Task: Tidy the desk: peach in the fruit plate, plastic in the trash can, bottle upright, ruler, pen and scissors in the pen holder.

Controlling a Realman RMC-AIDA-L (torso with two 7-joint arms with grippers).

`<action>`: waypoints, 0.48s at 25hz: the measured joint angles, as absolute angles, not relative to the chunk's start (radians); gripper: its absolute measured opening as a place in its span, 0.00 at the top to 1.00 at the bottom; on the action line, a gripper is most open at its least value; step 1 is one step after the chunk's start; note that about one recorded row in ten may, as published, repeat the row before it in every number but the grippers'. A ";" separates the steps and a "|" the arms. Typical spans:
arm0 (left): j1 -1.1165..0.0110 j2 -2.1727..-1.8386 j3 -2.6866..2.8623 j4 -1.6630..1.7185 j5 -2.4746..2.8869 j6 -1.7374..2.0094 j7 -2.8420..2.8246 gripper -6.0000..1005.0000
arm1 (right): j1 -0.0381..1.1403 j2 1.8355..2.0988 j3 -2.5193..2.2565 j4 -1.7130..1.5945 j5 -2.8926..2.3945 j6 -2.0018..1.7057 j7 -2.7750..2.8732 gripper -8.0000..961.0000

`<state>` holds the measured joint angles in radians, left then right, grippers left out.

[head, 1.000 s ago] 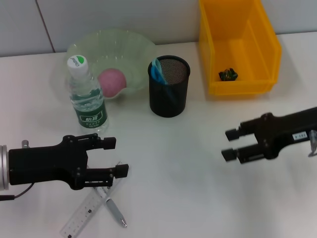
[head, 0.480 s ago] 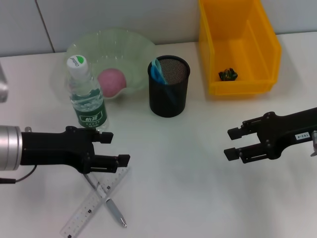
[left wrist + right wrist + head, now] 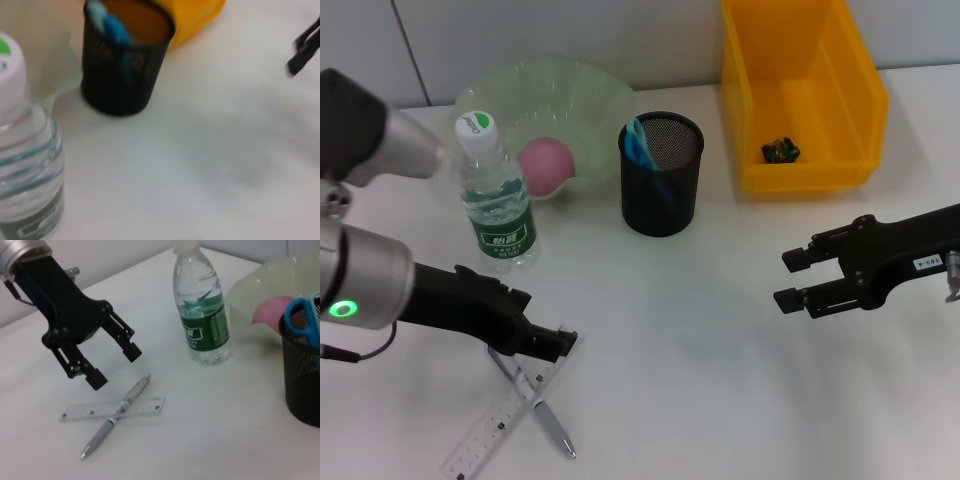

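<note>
A silver pen point(image 3: 548, 418) lies crossed over a clear ruler point(image 3: 500, 420) at the front left; both also show in the right wrist view, pen point(image 3: 116, 417) and ruler point(image 3: 112, 408). My left gripper point(image 3: 548, 322) is open, tilted down just above their far ends, holding nothing; it also shows in the right wrist view point(image 3: 115, 366). The bottle point(image 3: 498, 200) stands upright. The pink peach point(image 3: 548, 165) lies in the green plate point(image 3: 570, 85). Blue scissors point(image 3: 638, 143) stand in the black mesh pen holder point(image 3: 662, 185). The crumpled plastic point(image 3: 780, 150) lies in the yellow bin point(image 3: 820, 170). My right gripper point(image 3: 798, 280) is open and empty at the right.
The bottle point(image 3: 202, 325) stands close behind the pen and ruler. The pen holder point(image 3: 125, 65) and yellow bin point(image 3: 195, 15) stand along the back, near the wall. White table surface lies between the two grippers.
My left arm has swung and tilted, bringing its open gripper down toward the crossed pen and ruler. My right gripper has drifted slightly right.
</note>
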<state>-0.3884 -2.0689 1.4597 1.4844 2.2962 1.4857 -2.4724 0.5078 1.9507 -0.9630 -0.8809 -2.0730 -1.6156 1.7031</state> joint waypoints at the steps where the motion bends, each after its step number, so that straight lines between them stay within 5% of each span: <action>1: -0.401 -2.070 1.491 1.490 2.341 1.478 -2.521 0.19 | 0.510 1.950 -0.962 -0.880 -2.080 -1.613 1.704 0.33; 12: -0.504 -2.079 1.715 1.440 2.564 1.405 -2.751 0.19 | 0.517 1.952 -0.950 -0.884 -2.132 -1.586 1.716 0.33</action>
<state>-0.5037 -2.0788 1.7153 1.4401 2.5642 1.4046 -2.7508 0.5170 1.9519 -0.9498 -0.8836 -2.1320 -1.5857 1.7158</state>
